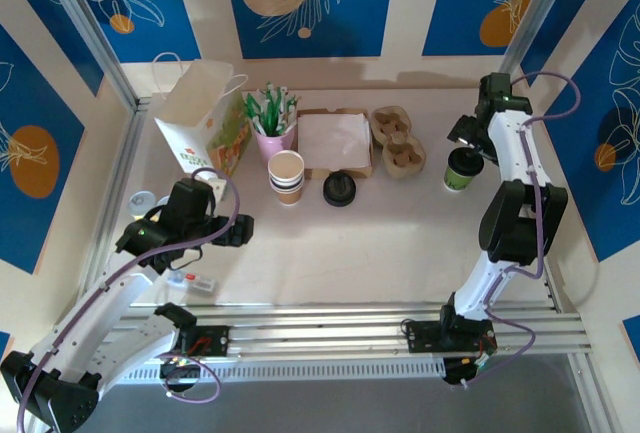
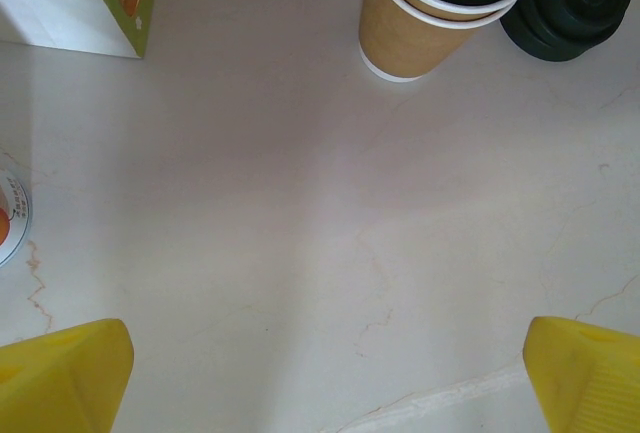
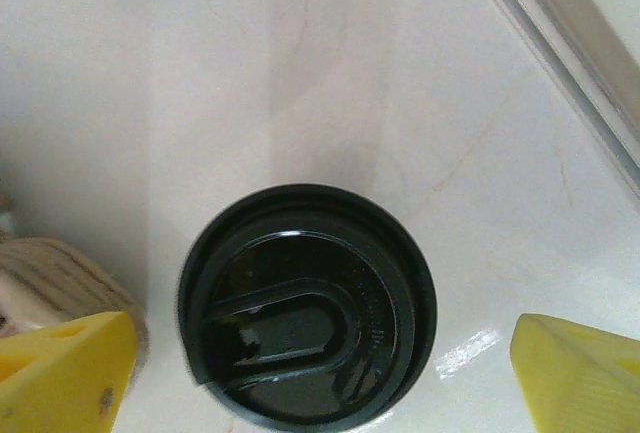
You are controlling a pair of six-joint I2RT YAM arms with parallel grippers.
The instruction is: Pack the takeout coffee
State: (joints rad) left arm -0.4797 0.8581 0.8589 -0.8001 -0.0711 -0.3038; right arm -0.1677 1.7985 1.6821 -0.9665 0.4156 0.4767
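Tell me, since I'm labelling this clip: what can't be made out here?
Paper bag contents: top view, its own walls hide the inside.
Takeout coffee cup body: right wrist view, its lid covers it.
Stacked cups print: left wrist view, cut off by the top edge.

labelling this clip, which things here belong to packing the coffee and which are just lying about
For the job:
takeout coffee
paper bag

Lying about:
stack of beige cups
pile of black lids
pink cup of green-white sticks
cardboard cup carriers
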